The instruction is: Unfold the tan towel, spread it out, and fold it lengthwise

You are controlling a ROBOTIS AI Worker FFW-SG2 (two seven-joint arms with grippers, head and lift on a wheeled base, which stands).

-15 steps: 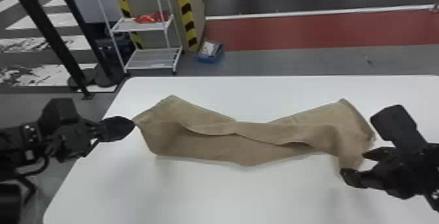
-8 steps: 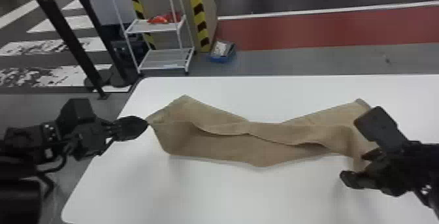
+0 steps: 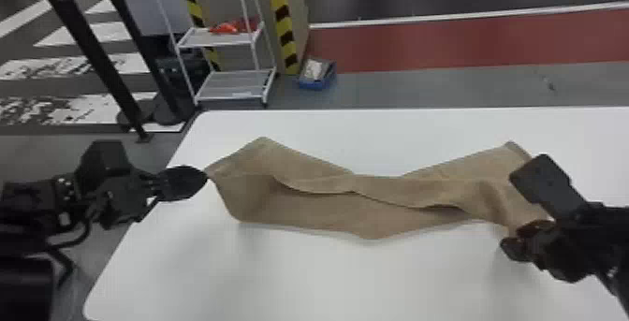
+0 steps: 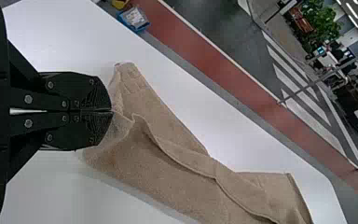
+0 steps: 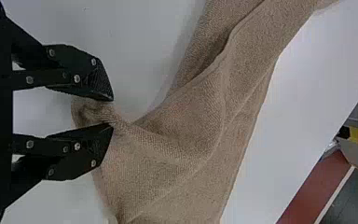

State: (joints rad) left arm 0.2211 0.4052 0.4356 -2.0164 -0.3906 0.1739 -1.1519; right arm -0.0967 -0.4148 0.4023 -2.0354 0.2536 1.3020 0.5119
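Observation:
My left gripper [image 3: 206, 178] is at the left end of the tan towel [image 3: 327, 212], closed on its corner. In the left wrist view the left gripper [image 4: 112, 111] has its tips together on the pinched edge of the towel [image 4: 168, 182]. The right gripper [image 3: 524, 238] is at the towel's near right corner. In the right wrist view the right gripper [image 5: 113, 112] stands open, a bunched fold of the towel [image 5: 177, 140] between its fingers. The towel lies stretched across, with a loose layer folded along its middle.
A white table [image 3: 327, 282] carries the towel, its left edge beneath my left arm. Past the far edge stand a white shelf rack [image 3: 215, 39] with red items, a blue box [image 3: 317, 74] on the floor, and black posts [image 3: 93, 58].
The head view has shifted, so table and towel sit farther right in it. The right gripper has moved slightly left relative to the towel's right corner. The left gripper keeps its hold.

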